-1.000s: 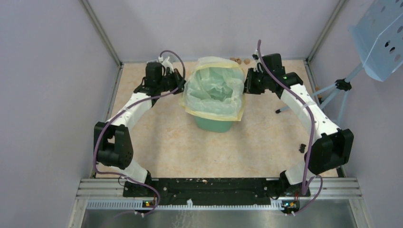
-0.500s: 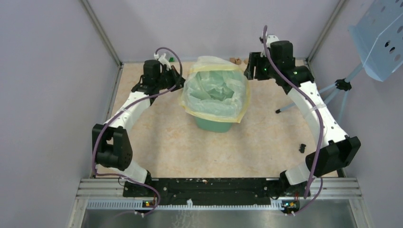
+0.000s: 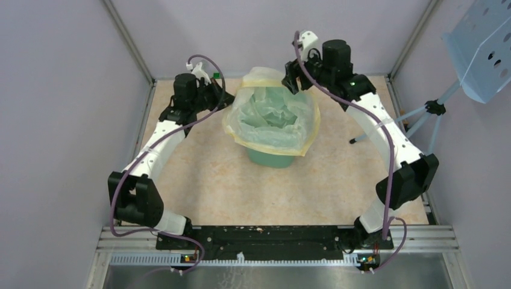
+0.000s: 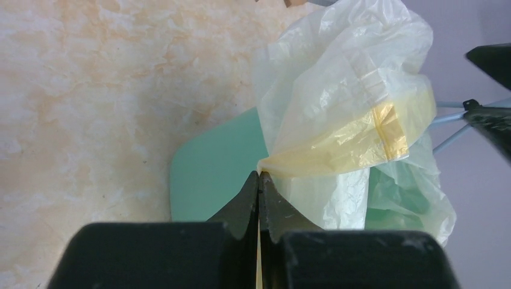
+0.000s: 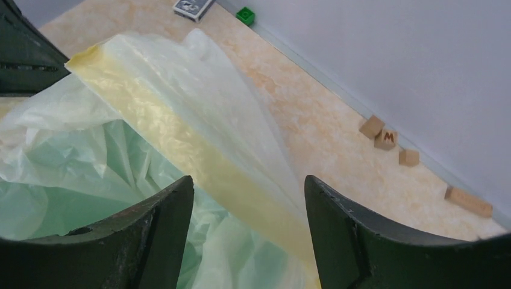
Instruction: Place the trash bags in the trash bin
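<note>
The mint-green trash bin stands mid-table with the pale-yellow trash bag lining its mouth, the yellow rim band folded outside. My left gripper is at the bin's left rim, shut on the bag's rim band; the bin wall shows just beyond the fingertips. My right gripper hovers over the far right of the bin mouth, open, its fingers astride the bag's yellow rim without pinching it.
Small wooden blocks lie along the back wall, with a green cube and a tag card farther left. A tripod and a perforated blue panel stand inside the right wall. A small black piece lies near the right arm.
The right gripper let go of the bag's right rim, opened, and rose up and left over the back of the bin. The left gripper stayed shut on the rim, shifting slightly left.
</note>
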You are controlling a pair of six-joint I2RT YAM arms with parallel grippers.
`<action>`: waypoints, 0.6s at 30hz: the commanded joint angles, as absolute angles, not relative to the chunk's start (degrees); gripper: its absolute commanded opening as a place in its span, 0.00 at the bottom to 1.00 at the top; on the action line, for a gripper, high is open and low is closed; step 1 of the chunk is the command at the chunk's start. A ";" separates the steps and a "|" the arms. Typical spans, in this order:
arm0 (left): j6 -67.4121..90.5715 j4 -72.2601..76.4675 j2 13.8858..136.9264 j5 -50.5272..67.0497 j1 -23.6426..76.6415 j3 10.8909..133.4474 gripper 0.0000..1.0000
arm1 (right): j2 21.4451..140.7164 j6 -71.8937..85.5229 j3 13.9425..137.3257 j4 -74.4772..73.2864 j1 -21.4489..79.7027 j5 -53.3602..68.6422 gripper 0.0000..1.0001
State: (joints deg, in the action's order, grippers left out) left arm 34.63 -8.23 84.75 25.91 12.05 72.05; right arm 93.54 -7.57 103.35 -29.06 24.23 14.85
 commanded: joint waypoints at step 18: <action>32.44 -6.44 84.05 20.36 11.30 75.13 0.00 | 98.35 -17.57 103.00 -15.67 33.05 6.41 0.10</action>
State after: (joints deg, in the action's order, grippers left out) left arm 34.13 -8.21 82.78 21.93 11.92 72.16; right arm 96.42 -20.47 98.72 -18.98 32.88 9.34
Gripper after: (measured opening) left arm 0.004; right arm 0.194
